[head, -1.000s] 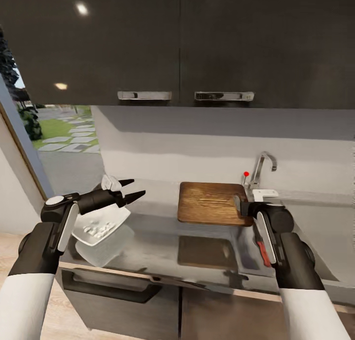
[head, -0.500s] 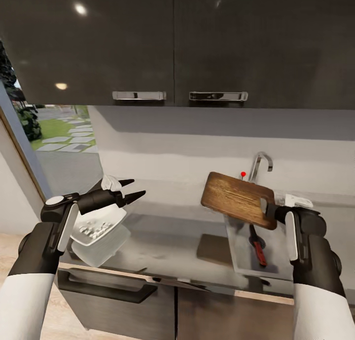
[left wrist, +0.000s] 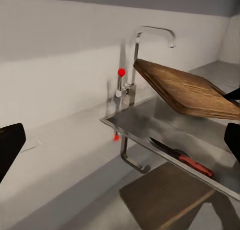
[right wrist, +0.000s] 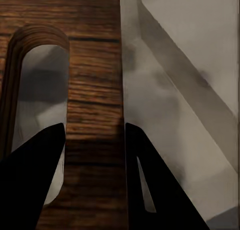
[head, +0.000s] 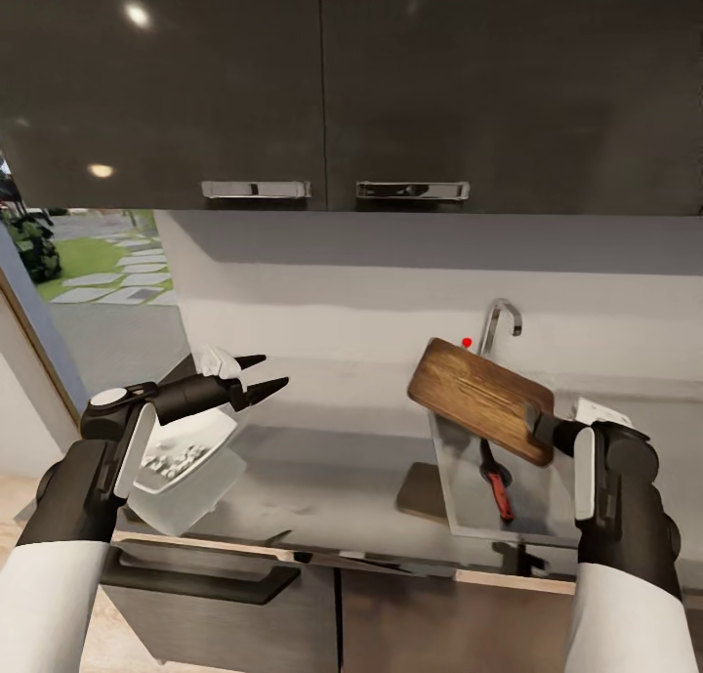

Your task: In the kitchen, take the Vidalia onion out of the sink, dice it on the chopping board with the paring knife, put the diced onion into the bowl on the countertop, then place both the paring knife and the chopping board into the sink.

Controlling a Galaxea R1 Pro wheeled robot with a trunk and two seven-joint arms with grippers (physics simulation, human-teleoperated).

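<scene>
Over the sink (head: pixel 459 502), the chopping board (head: pixel 478 398) hangs tilted, pinched at its slot-handle end by the right gripper (head: pixel 543 426), knife (head: pixel 498 483) already in the basin; stiff, fairly heavy wood likely levers against such an edge hold; left gripper (head: pixel 259 377) spread, empty.

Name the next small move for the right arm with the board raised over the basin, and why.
Probably lower it. The right gripper holds the chopping board tilted in the air above the sink, where the paring knife already lies. Easing it down beside the knife, then opening, looks sensible.
</scene>
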